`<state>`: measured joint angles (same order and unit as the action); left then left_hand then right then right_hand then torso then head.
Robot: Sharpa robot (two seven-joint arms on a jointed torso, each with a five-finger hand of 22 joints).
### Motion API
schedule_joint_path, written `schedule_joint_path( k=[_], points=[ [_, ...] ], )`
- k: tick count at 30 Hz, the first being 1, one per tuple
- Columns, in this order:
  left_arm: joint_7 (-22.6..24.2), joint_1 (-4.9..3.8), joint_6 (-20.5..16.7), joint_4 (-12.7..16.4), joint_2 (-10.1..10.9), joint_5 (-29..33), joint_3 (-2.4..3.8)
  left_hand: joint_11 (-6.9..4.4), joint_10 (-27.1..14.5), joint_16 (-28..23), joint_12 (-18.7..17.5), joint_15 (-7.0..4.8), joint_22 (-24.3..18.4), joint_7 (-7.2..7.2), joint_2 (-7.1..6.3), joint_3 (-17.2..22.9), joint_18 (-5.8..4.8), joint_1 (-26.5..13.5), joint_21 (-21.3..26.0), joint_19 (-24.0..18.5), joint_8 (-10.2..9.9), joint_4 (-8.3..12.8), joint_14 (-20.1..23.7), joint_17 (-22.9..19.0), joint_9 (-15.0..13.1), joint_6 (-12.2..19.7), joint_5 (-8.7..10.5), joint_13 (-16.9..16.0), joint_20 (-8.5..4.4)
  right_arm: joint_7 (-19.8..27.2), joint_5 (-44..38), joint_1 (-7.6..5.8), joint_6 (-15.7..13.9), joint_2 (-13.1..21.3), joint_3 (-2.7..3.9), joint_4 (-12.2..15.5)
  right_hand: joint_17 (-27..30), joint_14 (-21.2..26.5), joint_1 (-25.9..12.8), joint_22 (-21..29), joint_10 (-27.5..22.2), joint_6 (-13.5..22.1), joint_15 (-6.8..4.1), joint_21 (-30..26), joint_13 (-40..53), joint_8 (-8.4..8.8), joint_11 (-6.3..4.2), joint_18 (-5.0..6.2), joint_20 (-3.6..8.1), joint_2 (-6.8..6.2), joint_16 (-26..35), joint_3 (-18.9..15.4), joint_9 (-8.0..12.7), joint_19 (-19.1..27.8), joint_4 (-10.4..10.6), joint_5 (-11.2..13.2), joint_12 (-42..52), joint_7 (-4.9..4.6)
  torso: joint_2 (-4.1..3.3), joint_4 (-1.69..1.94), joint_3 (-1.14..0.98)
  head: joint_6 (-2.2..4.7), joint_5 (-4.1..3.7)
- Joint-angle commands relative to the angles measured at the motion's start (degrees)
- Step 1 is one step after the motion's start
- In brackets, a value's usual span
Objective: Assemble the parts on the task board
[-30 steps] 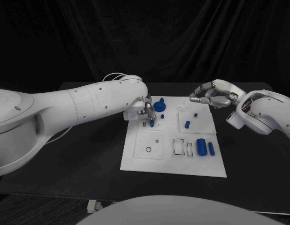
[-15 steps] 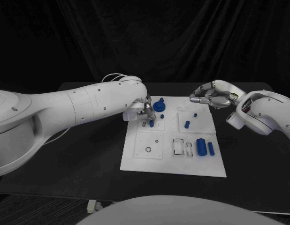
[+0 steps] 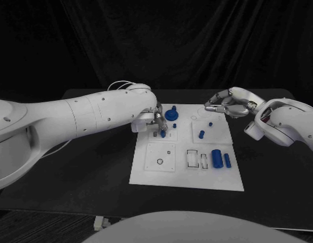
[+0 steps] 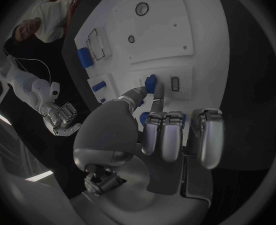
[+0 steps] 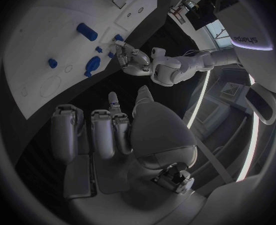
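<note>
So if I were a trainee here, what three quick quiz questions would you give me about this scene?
1. True or false: the right hand holds a blue part.
2. Which hand has its fingers at a small blue peg on the task board?
A. left hand
B. right hand
C. both
3. Fill in: the largest blue cylinder lies near the board's ____ edge, as seen from the robot's head.

Key
1. False. Its fingers are curled in, nothing in them, above the board's far right corner.
2. A. The left wrist view shows thumb and finger closing on the peg.
3. Right.
</note>
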<state>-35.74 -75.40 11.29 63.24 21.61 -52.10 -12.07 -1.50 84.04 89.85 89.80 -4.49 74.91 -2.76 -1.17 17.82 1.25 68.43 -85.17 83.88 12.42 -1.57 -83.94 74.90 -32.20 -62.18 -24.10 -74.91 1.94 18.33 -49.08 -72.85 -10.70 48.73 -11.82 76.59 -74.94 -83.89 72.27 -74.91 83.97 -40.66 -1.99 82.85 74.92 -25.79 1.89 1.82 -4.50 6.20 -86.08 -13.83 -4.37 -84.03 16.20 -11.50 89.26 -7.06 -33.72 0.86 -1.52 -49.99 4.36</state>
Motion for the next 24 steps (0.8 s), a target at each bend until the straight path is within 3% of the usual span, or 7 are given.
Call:
schedule_joint_path(
  k=[1, 24],
  points=[
    [0.2, 0.19, -1.4, 0.6, 0.2, 0.0, 0.00, -0.40, 6.0, 0.1, 0.2, -0.36, 8.6, 0.35, -0.01, 3.3, 0.71, -0.2, 0.3, 1.3, 0.3, 3.0, -6.1, 15.1, -0.1, -0.1, -0.32, -15.1, -0.31, -0.7, -0.2, 0.23, 0.4, 0.0, 0.04, -0.1, -6.6, -3.3, 0.5, -12.2, 4.3, -0.1, 0.49, -0.4, 12.6, 0.15, 0.35, 0.33, -0.28, -0.02, 0.2, -0.3, 0.1, -1.1, -0.1, -0.2, -0.3, -0.22, 0.14, -0.01, -0.02, -0.01, 0.11],
    [0.6, 0.18, -6.7, 3.8, 2.0, -3.0, 0.00, -0.42, 6.0, 0.1, 0.2, -0.38, 8.3, 0.36, -0.24, 3.3, 0.81, -0.5, 0.5, 1.1, 0.1, 2.8, -6.1, 15.1, -0.3, 0.1, -0.31, -15.1, -0.31, -0.6, -0.2, 0.61, 0.3, -0.2, 0.04, -0.5, -6.5, -3.2, 0.7, -12.2, 4.3, -0.1, 0.51, -0.5, 12.5, 0.16, 0.38, 0.36, -0.30, -0.02, 0.3, -0.3, 0.1, -1.0, -0.1, -0.2, -0.3, -0.22, 0.05, 0.00, 0.00, -0.01, 0.28]
  ],
)
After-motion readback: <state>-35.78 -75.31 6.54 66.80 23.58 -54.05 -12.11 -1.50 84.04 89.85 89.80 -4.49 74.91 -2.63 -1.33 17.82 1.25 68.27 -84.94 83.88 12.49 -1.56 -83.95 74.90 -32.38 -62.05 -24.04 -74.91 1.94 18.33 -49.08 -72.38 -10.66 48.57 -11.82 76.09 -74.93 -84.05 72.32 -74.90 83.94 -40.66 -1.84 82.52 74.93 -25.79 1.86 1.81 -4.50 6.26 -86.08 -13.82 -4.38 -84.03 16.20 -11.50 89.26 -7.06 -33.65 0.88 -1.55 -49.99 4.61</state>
